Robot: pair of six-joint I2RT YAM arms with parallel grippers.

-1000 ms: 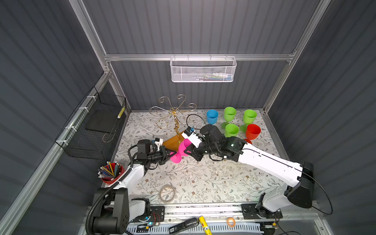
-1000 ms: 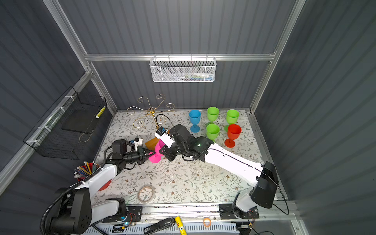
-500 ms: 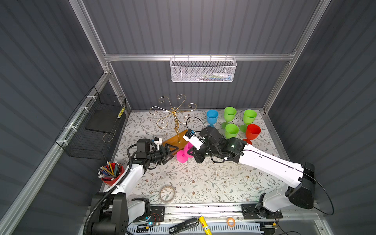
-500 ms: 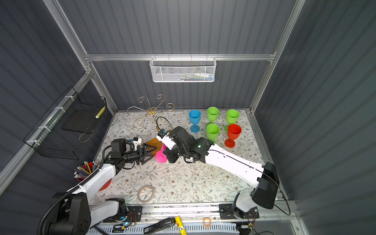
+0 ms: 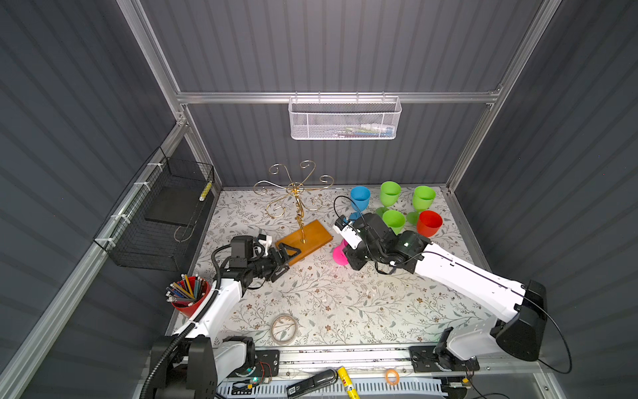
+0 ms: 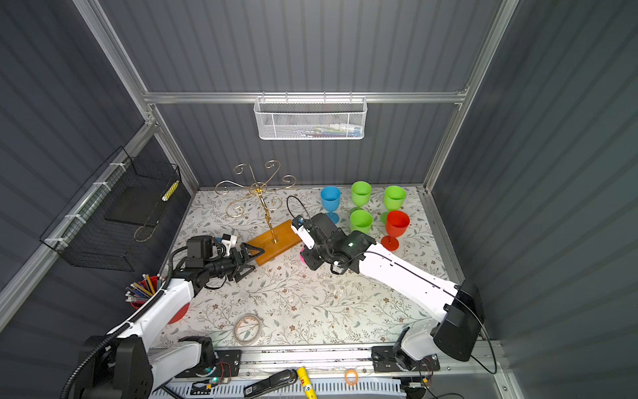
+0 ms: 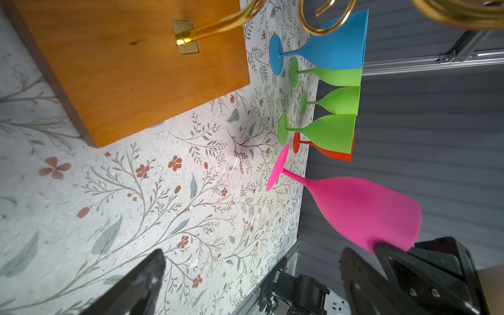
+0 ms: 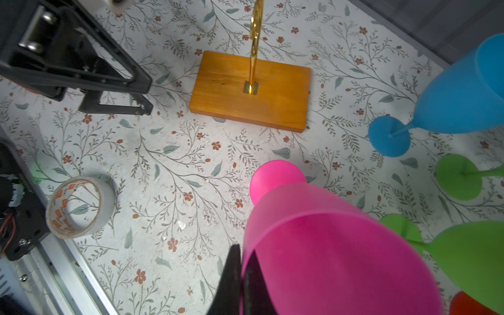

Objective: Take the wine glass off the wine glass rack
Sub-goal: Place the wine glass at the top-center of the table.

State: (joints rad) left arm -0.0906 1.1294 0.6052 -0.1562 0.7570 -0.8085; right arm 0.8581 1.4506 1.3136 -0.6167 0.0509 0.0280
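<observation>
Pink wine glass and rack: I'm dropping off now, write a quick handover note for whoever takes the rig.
The left gripper is open and empty, near the base of the wine glass rack.
The right gripper is shut on the rim of the pink wine glass, which is tilted with its foot low near the table; contact unclear.
Done: glass off the rack, scroll arms all bare.
To do: probably set the glass upright on the table, release, retract.

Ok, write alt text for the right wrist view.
The right gripper pinches the rim of a pink glass, tilted over a floral mat. Beyond are the rack, the open left gripper, a tape roll, a blue glass and green glasses.
</observation>
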